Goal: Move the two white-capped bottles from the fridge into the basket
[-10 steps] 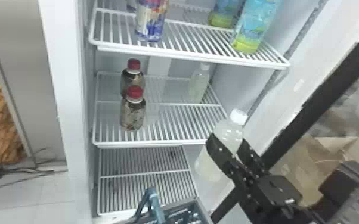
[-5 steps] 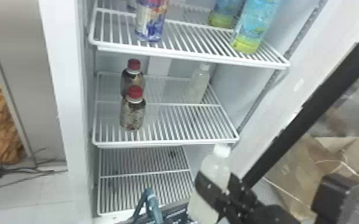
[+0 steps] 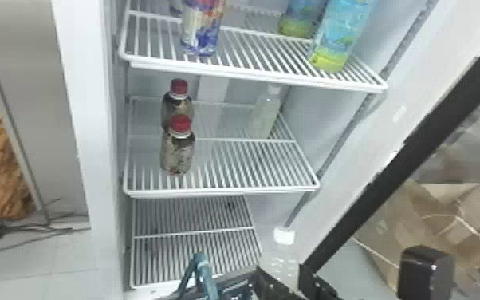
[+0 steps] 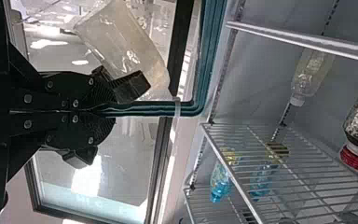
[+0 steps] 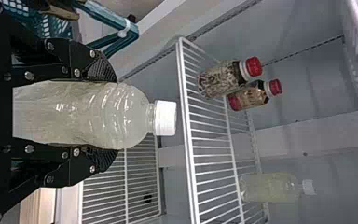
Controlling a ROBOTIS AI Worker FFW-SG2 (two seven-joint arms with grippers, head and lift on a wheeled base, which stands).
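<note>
Low in the head view my right gripper (image 3: 287, 279) holds a white-capped bottle (image 3: 279, 261) tilted beside the basket (image 3: 231, 289). In the right wrist view, the fingers of my right gripper (image 5: 112, 114) press both sides of that bottle (image 5: 84, 112) below its shoulder. My left gripper (image 4: 107, 111) is shut on the teal basket handle (image 4: 144, 108), with the held bottle (image 4: 126, 46) close by. The other white-capped bottle (image 3: 266, 113) stands at the right rear of the middle shelf, also visible in the right wrist view as a pale bottle (image 5: 275, 187).
Two red-capped bottles (image 3: 177, 151) stand on the left of the middle shelf (image 3: 227, 189). Several patterned and blue bottles (image 3: 341, 36) occupy the upper shelf (image 3: 251, 72). The open door's black edge (image 3: 406, 151) slants along the right, with cardboard (image 3: 446, 211) beyond it.
My right gripper has moved down and to the left with the bottle, from in front of the shelf's right edge to beside the basket. The shelf bottles have kept their places.
</note>
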